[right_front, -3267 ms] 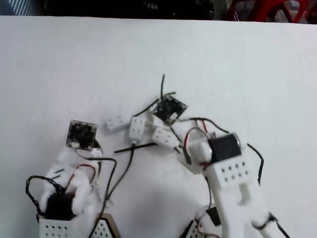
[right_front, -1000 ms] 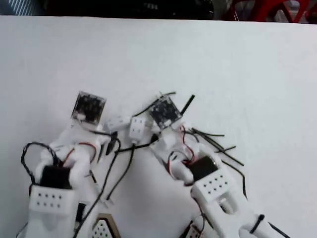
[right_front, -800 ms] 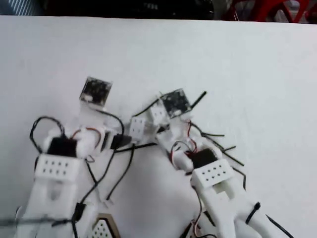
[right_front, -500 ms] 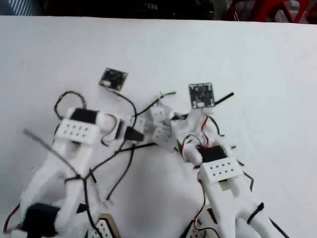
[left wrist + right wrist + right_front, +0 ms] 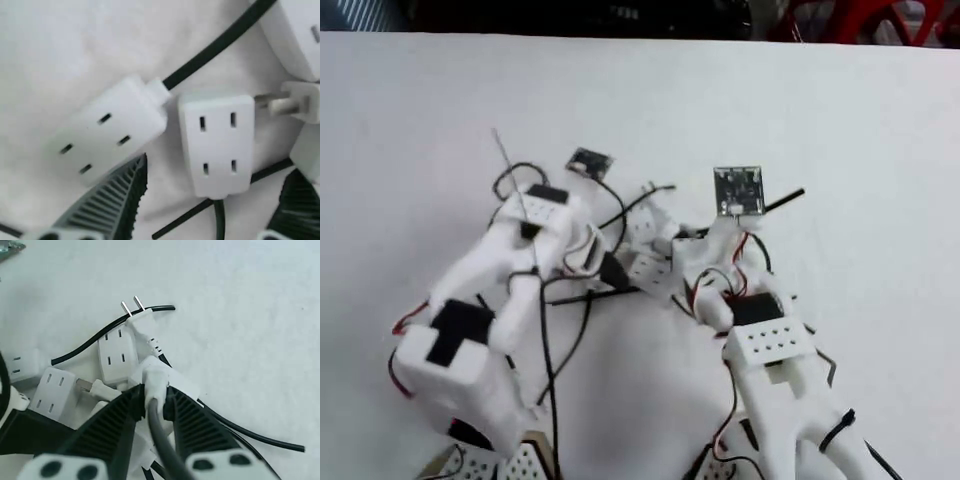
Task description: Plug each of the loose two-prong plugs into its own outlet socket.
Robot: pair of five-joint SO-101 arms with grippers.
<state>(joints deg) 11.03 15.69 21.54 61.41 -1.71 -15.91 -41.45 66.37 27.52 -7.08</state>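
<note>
Right tool (image 5: 154, 392) clamped on white plug (image 5: 159, 376), front end hidden; left tool (image 5: 218, 172) spread, seemingly empty

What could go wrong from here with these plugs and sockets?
The right pincer is shut on a plug in a pile of sockets and crossing cords; lifting may drag them along. The left pincer hangs open over the same pile, so the arms could bump.

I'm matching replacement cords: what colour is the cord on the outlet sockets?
Black; the cord shows best in the left wrist view.
</note>
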